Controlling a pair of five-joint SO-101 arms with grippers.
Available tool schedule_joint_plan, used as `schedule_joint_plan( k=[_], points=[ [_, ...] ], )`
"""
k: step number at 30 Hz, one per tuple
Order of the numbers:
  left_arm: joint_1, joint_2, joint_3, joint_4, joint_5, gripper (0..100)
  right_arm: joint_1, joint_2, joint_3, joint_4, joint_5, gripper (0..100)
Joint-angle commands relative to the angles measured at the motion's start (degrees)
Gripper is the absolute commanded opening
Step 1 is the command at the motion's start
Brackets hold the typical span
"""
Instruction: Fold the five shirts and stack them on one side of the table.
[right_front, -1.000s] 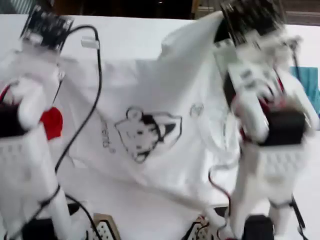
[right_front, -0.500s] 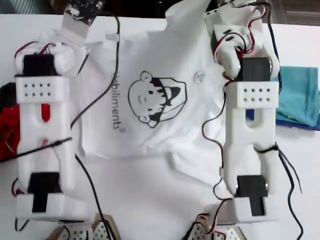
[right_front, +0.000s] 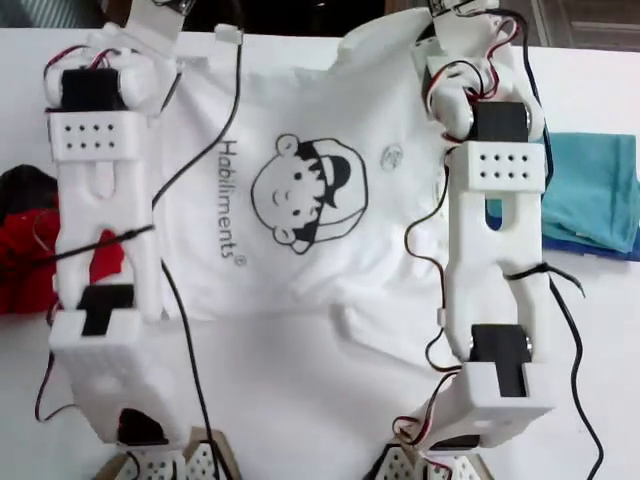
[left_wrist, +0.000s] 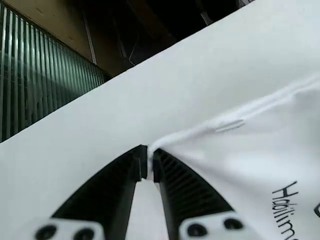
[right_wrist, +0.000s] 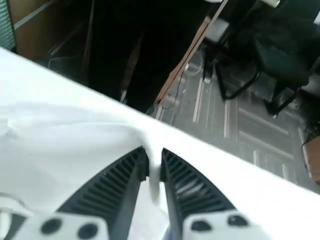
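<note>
High view: white shirt (right_front: 300, 270) lies flat, print up, mid tabletop (right_front: 615, 340), both arms at its far edge. Left claw (left_wrist: 147, 162) & right claw (right_wrist: 154, 167) are each nipped narrow on that edge's cloth. Risk: the bites look thin, so the hem could slip out mid-fold, or an uneven pull could skew the shirt.

**White on white, colour at the edges**

The white shirt (right_front: 300, 260) has a black cartoon face in a cap at mid-frame, with grey lettering to its left. The table (right_front: 300, 400) is white too. At the right edge are a teal shirt (right_front: 590, 190) and a blue strip (right_front: 600, 247). At the left edge are red cloth (right_front: 25, 265) and black cloth (right_front: 25, 185). The left arm (right_front: 100, 230) and right arm (right_front: 495, 250) are white with black motors and red and black wires. The left gripper (left_wrist: 148, 155) and right gripper (right_wrist: 154, 157) are ribbed black.
</note>
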Motion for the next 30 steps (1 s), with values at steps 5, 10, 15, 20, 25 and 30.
schedule_joint_plan(
  k=[5,10,15,20,25,30],
  points=[
    [1.58,6.86,-3.21,10.73,-0.35,3,0.92,-0.4,-0.35,13.32,-4.13,2.0],
    [1.49,8.79,-3.21,19.87,-0.44,3,0.84,-0.31,-0.26,22.99,-4.13,2.0],
    [1.58,8.62,-2.95,28.31,-0.35,3,0.48,-0.4,-0.26,33.36,-4.13,2.0],
    [-0.7,6.95,-2.42,29.01,0.0,3,0.75,-0.92,-0.26,41.54,-4.22,2.0],
    [-1.14,-3.16,8.75,28.92,-0.35,3,0.84,-2.42,0.44,47.52,-4.57,2.0],
    [-1.67,-17.85,31.6,25.85,-0.53,3,0.66,-10.51,12.04,47.52,-4.48,2.0]
  ],
)
